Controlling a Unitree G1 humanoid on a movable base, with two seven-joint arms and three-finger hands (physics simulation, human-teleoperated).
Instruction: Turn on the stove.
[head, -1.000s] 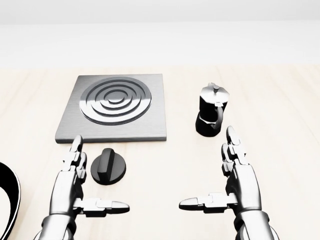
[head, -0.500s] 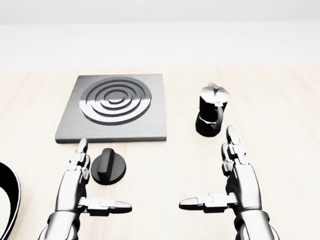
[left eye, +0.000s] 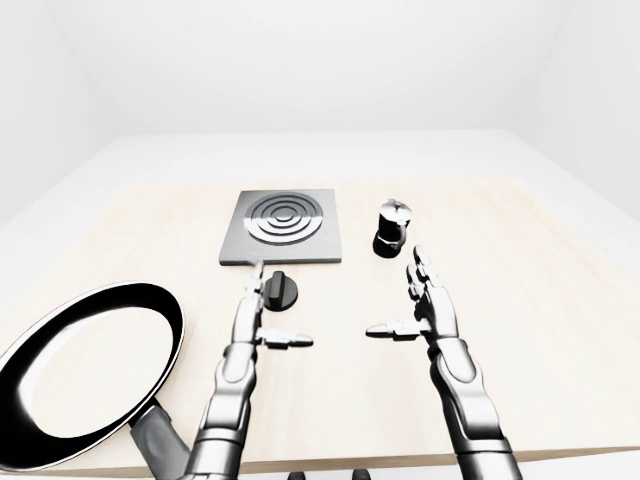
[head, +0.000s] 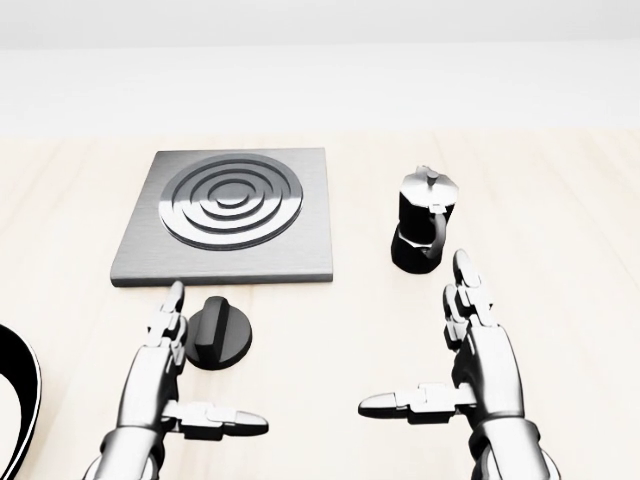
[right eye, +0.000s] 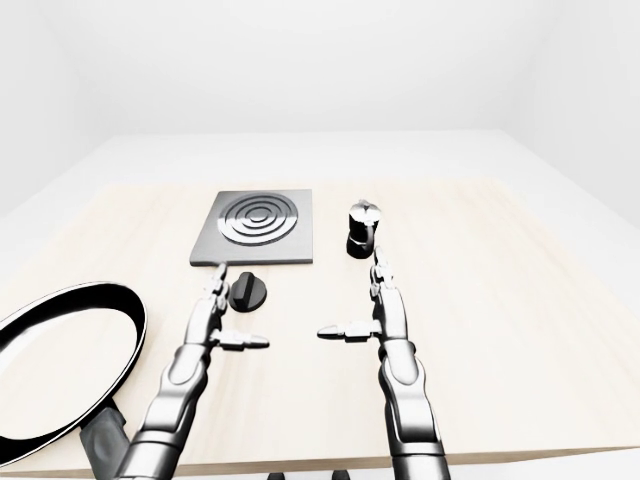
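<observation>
A grey square stove plate (head: 226, 217) with ringed burner lies on the wooden table at upper left of the head view. Its black round knob (head: 219, 333) sits just below the plate. My left hand (head: 205, 365) is open, fingers (head: 166, 335) right beside the knob's left edge, thumb stretched out below the knob. My right hand (head: 430, 350) is open and empty at lower right, below the moka pot.
A black moka pot (head: 424, 231) stands right of the stove plate. A black frying pan (left eye: 85, 372) lies at the table's lower left, near the edge. The wooden table (left eye: 560, 300) stretches to the right.
My left hand has moved right and a little down, its fingers now beside the knob. The right hand and the other things have not moved.
</observation>
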